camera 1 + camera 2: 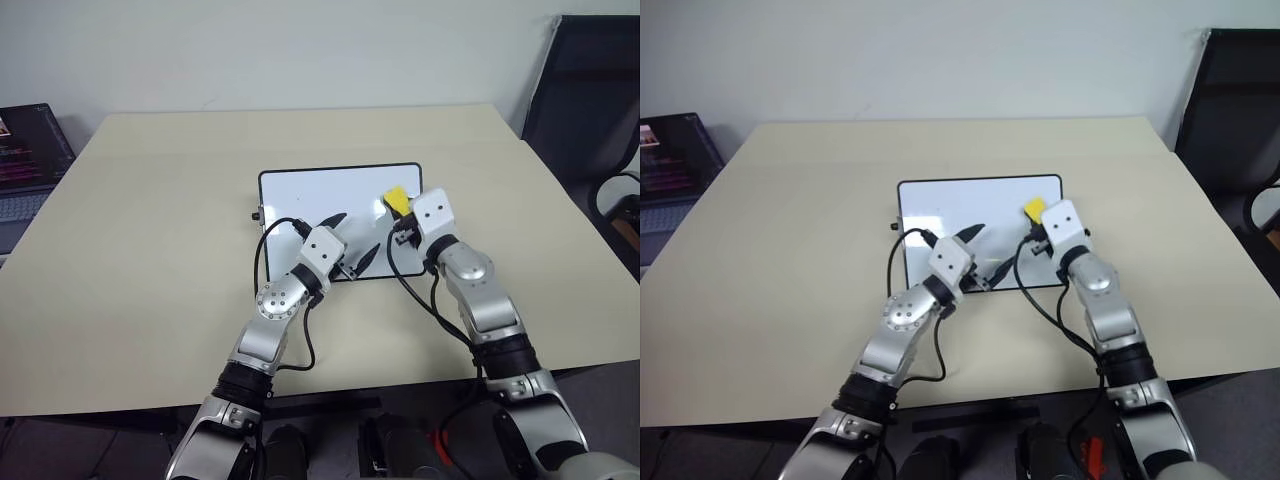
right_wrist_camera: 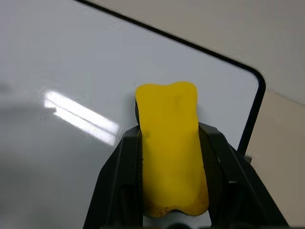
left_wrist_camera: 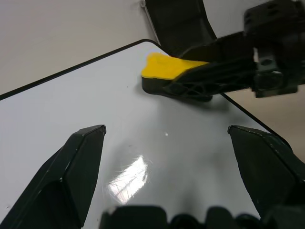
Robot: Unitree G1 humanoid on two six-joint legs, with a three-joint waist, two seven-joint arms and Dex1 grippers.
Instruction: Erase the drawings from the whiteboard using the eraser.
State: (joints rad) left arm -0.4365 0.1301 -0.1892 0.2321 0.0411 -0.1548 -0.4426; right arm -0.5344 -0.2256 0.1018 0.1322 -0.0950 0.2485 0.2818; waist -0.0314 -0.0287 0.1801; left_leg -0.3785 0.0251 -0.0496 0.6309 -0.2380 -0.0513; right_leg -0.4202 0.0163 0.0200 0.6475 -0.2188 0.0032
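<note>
The whiteboard [image 1: 320, 195] lies flat in the middle of the beige table, black-framed, with a small knob on its left short side. My right gripper [image 1: 401, 211] is shut on the yellow eraser [image 1: 396, 198], and the eraser's dark underside sits on or just above the board near its far right corner [image 2: 255, 78]. In the right wrist view the eraser [image 2: 170, 143] is clamped between both black fingers. My left gripper [image 1: 357, 234] stands open over the board's near edge, with nothing between its fingers [image 3: 78, 162]. The drawings are hidden; the white surface that shows is bare.
The table [image 1: 150, 250] has wide free room left, right and beyond the board. A laptop [image 1: 25, 150] sits off the table's far left corner. A black chair [image 1: 590, 110] stands to the right of the table.
</note>
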